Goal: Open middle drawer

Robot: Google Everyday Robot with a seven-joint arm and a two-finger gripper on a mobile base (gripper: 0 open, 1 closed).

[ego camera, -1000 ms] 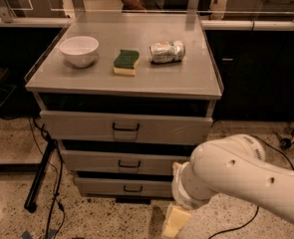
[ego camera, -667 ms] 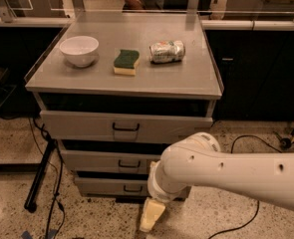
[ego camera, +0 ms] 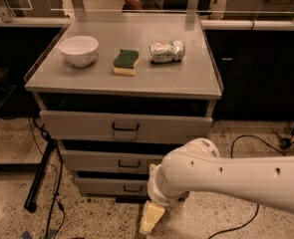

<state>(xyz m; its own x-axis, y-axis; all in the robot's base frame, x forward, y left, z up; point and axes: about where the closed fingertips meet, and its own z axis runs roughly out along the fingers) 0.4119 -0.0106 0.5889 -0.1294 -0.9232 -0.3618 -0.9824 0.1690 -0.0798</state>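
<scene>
The middle drawer [ego camera: 99, 161] is a wide, shallow grey front with a small black centre pull handle [ego camera: 129, 164], second of three in the grey cabinet. It looks pushed in, and its right end is hidden behind my white arm [ego camera: 226, 178]. My gripper [ego camera: 151, 218] hangs low in front of the cabinet, below and slightly right of the bottom drawer's handle [ego camera: 132, 188], close to the floor. It is not touching the middle drawer's handle.
The top drawer [ego camera: 124, 127] is taller; the bottom drawer [ego camera: 106, 186] is narrowest. On the cabinet top [ego camera: 186, 76] sit a white bowl [ego camera: 78, 50], a green-yellow sponge [ego camera: 125, 61] and a crushed can [ego camera: 166, 51]. Black cables [ego camera: 52, 203] lie on the speckled floor at left.
My arm and gripper have swung left across the front of the cabinet, from the right side to near its centre. The drawers have not moved.
</scene>
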